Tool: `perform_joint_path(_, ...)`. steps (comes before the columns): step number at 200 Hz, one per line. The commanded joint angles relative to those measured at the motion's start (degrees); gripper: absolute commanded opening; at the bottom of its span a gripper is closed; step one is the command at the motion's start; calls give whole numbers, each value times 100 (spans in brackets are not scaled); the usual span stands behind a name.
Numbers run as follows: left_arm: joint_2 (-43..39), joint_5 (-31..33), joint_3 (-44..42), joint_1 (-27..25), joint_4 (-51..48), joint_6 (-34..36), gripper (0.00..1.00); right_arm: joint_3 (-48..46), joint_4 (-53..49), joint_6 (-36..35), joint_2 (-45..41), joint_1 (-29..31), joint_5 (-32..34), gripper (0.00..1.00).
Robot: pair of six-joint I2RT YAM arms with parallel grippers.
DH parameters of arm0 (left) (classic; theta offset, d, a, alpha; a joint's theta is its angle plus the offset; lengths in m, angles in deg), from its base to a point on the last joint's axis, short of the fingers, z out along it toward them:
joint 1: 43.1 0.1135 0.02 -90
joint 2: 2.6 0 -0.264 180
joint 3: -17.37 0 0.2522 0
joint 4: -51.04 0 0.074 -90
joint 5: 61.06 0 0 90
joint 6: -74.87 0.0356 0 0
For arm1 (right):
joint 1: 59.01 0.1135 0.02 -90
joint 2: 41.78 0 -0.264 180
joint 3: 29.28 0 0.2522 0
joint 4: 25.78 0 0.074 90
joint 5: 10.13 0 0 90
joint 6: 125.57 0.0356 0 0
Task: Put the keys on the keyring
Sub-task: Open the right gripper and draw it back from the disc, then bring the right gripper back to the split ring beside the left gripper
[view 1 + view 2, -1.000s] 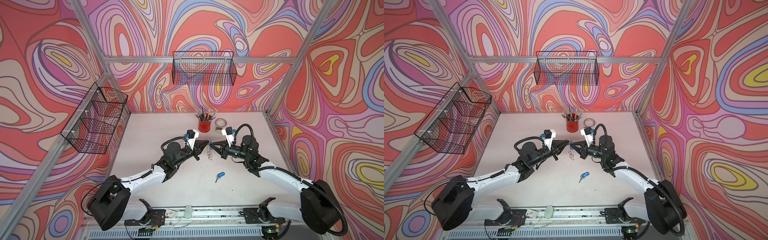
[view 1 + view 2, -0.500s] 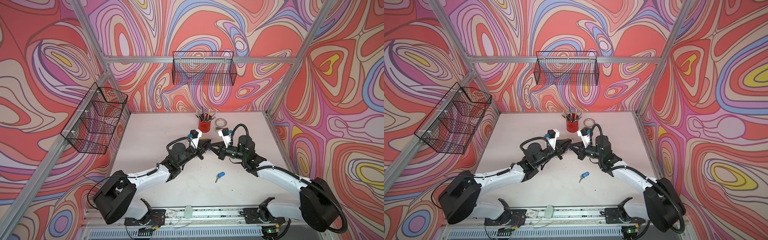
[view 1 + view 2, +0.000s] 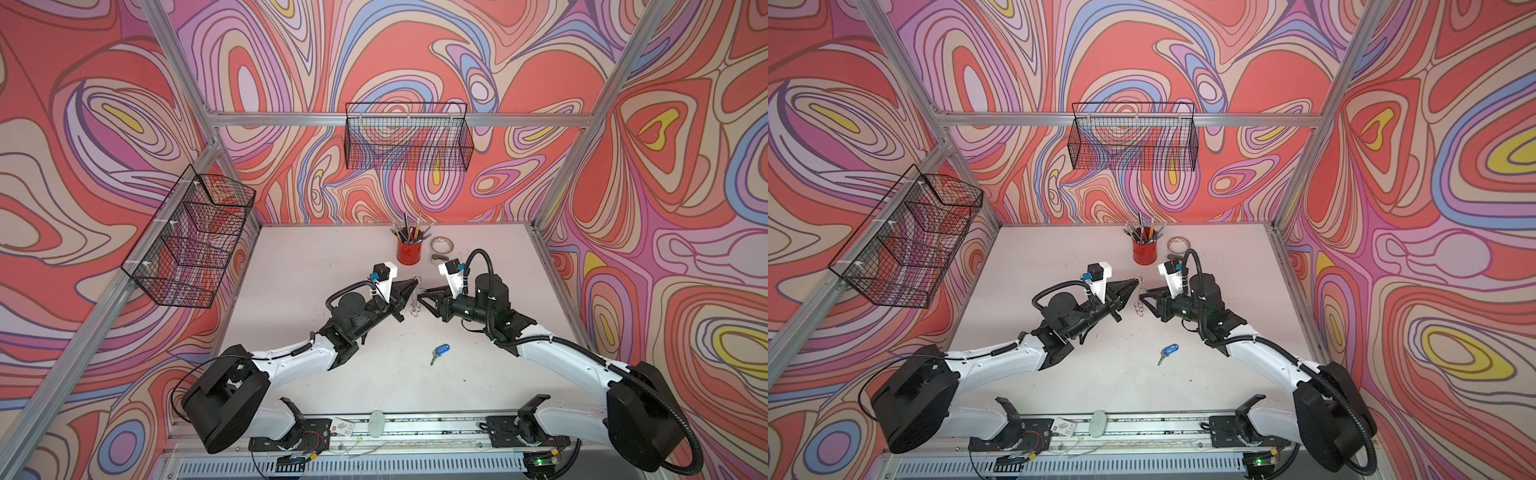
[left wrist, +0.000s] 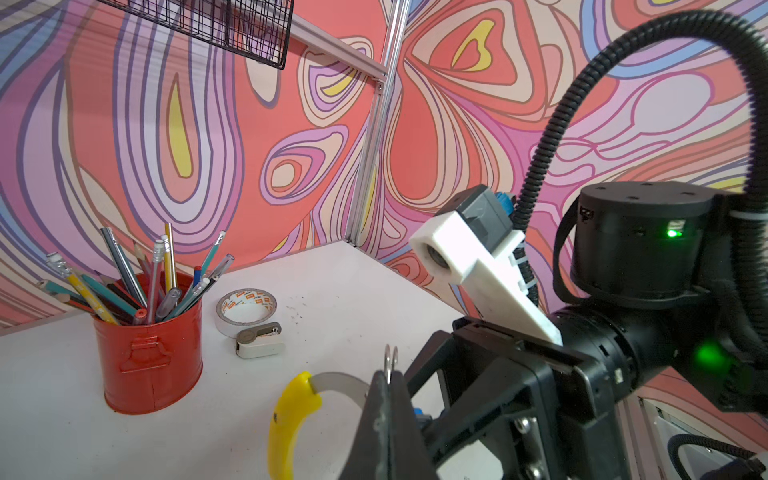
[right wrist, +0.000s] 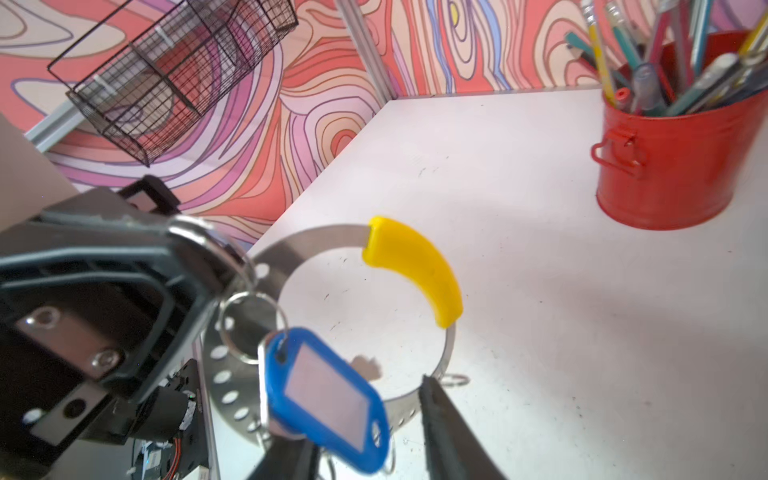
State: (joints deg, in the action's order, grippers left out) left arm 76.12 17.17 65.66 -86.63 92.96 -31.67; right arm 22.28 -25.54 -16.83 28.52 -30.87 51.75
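In both top views the right gripper point(image 3: 423, 299) now has its jaws parted, where a second ago they were pinched together. The left gripper point(image 3: 411, 285) stays clenched on the keyring point(image 3: 417, 298), which hangs edge-on between the two tips above the middle of the table point(image 3: 316, 266). The loose key point(image 3: 439, 352) lies where it lay before, nearer than the grippers and slightly to their right. Toward the far edge a red pot point(image 3: 408, 253) holds a sheaf of pencils and pens point(image 3: 409, 230), with a tape roll point(image 3: 441, 245) just to its right. A wire basket point(image 3: 409, 141) hangs on the far wall and a tiered wire basket point(image 3: 195, 245) on the left wall. The left wrist view shows the left fingers point(image 4: 386, 415) closed on the keyring's steel band beside its yellow segment point(image 4: 291, 415), with the pencil-filled pot beyond. The right wrist view shows the tagged key point(image 5: 328, 399) dangling by its split ring point(image 5: 253, 328) at the left gripper's tips, against the perforated band. Whether that ring is threaded onto the hoop I cannot tell. The blue tag hangs between the right fingers point(image 5: 453, 440), with a gap beside the one that shows clearly.
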Motion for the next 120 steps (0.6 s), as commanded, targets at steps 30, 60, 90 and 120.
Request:
perform_joint_path(30,-111,-95,-92,99,616,-236,0,262,-1408,267,-73,-437,1902,54)
perform_joint_path(60,-102,-260,-105,130,624,-262,0,281,-1375,395,-290,-598,2082,63)
perform_joint_path(90,-137,-393,-115,218,498,-351,0,452,-956,453,-526,-617,1393,68)
perform_joint_path(120,-137,-812,-120,383,490,-542,0,295,300,584,-758,-630,-145,70)
